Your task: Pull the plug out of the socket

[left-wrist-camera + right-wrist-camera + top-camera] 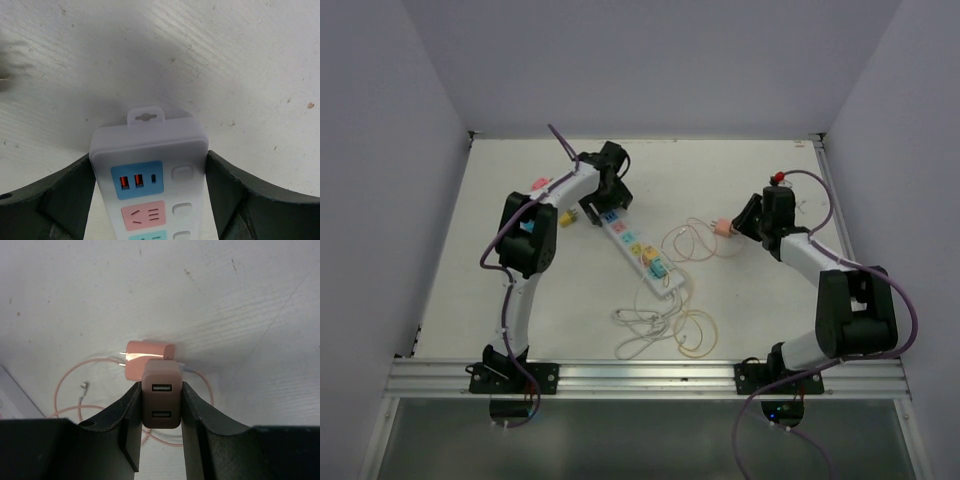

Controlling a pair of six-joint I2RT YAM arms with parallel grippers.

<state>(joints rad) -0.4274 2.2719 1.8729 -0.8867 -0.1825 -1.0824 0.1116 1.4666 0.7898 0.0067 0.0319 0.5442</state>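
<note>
While the left claw (149,162) clamps the far end of the socket (638,245), one finger against each long side, we note the socket lies flat and diagonal at mid-table (500,190), its white cord (640,325) coiled near the arm bases. Right claw (161,396) is closed on the pink plug (161,377), well apart from the socket, to its right, above a looped pink cable (692,240).
</note>
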